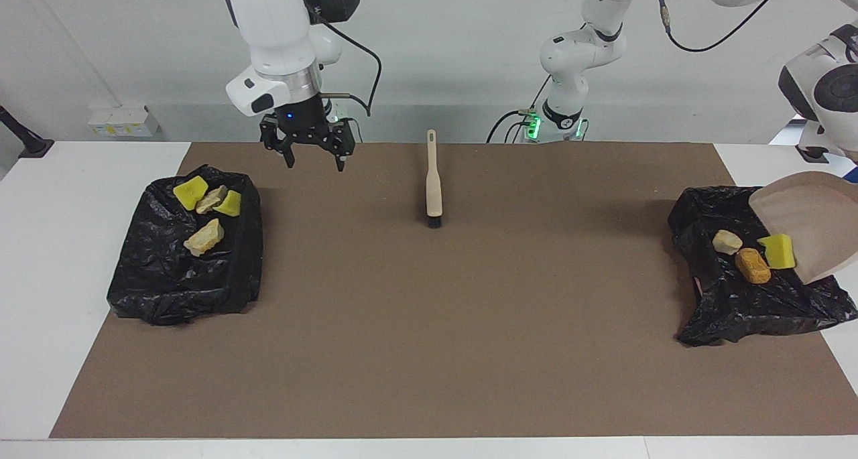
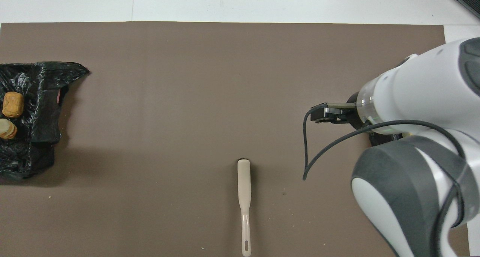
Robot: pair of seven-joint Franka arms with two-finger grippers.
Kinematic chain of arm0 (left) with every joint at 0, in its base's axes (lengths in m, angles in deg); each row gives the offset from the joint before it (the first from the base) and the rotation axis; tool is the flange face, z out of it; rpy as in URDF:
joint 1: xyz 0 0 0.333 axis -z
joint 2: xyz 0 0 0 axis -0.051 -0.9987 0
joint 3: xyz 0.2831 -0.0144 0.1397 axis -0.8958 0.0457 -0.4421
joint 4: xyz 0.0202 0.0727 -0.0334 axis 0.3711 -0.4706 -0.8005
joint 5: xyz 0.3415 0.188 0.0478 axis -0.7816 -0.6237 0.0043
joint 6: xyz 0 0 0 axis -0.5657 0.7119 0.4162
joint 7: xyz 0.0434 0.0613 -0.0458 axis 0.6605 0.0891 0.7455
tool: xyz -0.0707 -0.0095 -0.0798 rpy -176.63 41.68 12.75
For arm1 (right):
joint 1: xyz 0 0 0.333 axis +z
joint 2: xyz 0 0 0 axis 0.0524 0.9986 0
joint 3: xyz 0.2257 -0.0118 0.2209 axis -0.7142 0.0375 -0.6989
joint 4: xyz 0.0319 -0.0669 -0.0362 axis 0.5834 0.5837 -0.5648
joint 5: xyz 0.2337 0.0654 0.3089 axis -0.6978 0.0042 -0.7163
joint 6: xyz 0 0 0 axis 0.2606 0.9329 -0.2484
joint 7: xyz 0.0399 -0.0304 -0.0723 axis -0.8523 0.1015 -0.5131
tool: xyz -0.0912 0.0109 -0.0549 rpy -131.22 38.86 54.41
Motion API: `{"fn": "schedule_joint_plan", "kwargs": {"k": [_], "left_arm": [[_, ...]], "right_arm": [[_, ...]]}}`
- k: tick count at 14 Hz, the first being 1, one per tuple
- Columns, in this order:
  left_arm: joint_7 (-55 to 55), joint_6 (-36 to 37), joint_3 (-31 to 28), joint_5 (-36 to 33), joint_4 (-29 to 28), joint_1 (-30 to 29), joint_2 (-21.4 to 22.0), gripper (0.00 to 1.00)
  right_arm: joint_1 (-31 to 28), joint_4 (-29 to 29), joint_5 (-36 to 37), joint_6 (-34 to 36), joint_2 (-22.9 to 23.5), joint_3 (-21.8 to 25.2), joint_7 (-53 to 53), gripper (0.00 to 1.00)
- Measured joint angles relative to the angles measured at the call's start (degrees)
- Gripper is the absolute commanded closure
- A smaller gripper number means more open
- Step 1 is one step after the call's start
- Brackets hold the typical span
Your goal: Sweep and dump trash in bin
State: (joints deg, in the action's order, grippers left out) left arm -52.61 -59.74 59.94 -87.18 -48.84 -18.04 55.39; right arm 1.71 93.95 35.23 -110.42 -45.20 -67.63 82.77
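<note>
From across the counter (image 1: 429, 378), the right end effector (image 1: 313, 156) hangs in the air with its fingers spread apart and nothing between them, over the brown mat just beside the bin (image 1: 184, 251) at the right arm's end, where four pieces of trash (image 1: 204, 236) lie on the black liner; the brush (image 1: 434, 181) lies flat on the mat mid-counter, close to the robots, its long axis running toward and away from them, handle end nearer the robots and bristles farther; it sits toward the left arm's end from that open end effector, and the right arm looks the nearer of the two to it; at the left arm's end the dustpan (image 1: 814, 221) is tipped steeply over the second bin (image 1: 751, 298), and three pieces, a pale lump (image 1: 726, 242), an orange one (image 1: 753, 265) and a yellow sponge (image 1: 777, 251), rest at its lip on the liner; the left end effector itself is out of sight at the frame's edge, presumably clamped on the dustpan's handle; from above, the right arm's bulk covers its own bin, the brush (image 2: 244, 204) shows the same lengthwise lie, and two tan pieces (image 2: 12, 104) show in the bin at the left arm's end; the dumping looks all but done.
</note>
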Motion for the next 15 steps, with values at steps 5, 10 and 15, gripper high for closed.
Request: {"fn": "schedule_joint_plan", "kwargs": {"k": [5,10,15], "left_arm": [[0.3,-0.2,0.4,-0.3,-0.1,0.0,2.4,1.00],[2.8,3.6,0.7,14.9,-0.2,2.6,3.9,1.00],[14.6,9.5,0.9,28.3,-0.3,6.0,3.9,1.00]], "right_arm": [[-0.8,-2.1,3.4,1.4,0.3,-0.3,-0.3,0.00],[-1.0,-2.7,3.7,1.4,1.1,-0.4,-3.6,0.00],[0.1,-3.3,3.6,1.7,0.9,2.1,-4.5,0.00]]}}
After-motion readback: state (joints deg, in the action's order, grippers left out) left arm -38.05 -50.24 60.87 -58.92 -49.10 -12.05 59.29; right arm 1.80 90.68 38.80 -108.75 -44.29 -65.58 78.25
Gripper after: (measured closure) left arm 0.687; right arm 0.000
